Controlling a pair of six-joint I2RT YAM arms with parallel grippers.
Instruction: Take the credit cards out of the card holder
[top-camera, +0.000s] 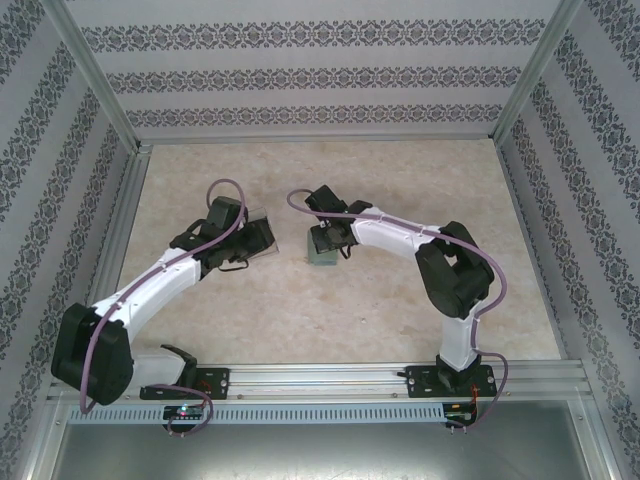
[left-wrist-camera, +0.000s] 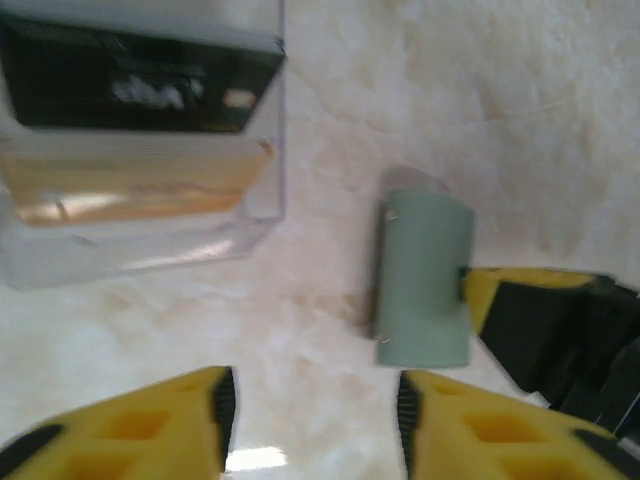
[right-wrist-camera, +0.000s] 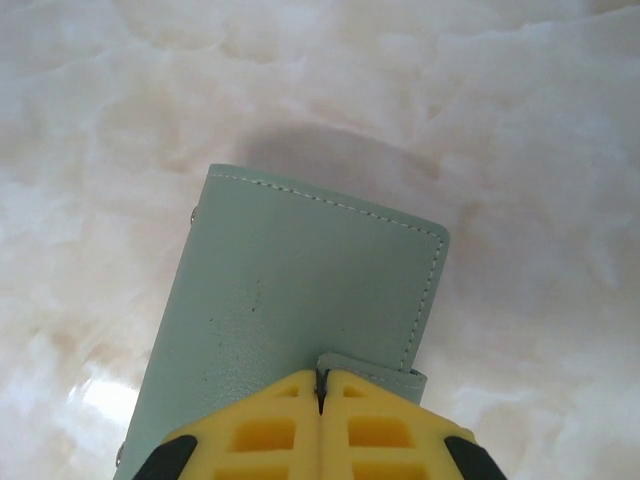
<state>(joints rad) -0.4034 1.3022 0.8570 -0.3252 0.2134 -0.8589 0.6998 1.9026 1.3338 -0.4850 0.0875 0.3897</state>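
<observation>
The grey-green card holder (right-wrist-camera: 290, 280) lies folded shut on the marbled table; it also sits mid-table (top-camera: 322, 258). My right gripper (right-wrist-camera: 320, 382) is shut on the left end of its closing tab (right-wrist-camera: 380, 372), coming at the card holder (left-wrist-camera: 425, 280) from its right side. Two credit cards rest in a transparent tray (left-wrist-camera: 150, 250): a black one with pale marks (left-wrist-camera: 130, 85) and a tan one (left-wrist-camera: 130, 180). My left gripper (left-wrist-camera: 315, 400) is open over bare table, nothing between its fingers, between tray and holder.
The tray (top-camera: 262, 235) sits just beside the left gripper (top-camera: 243, 250), a short way left of the right gripper (top-camera: 325, 243). Patterned walls and metal posts close in the table on three sides. An aluminium rail (top-camera: 320, 380) runs along the near edge.
</observation>
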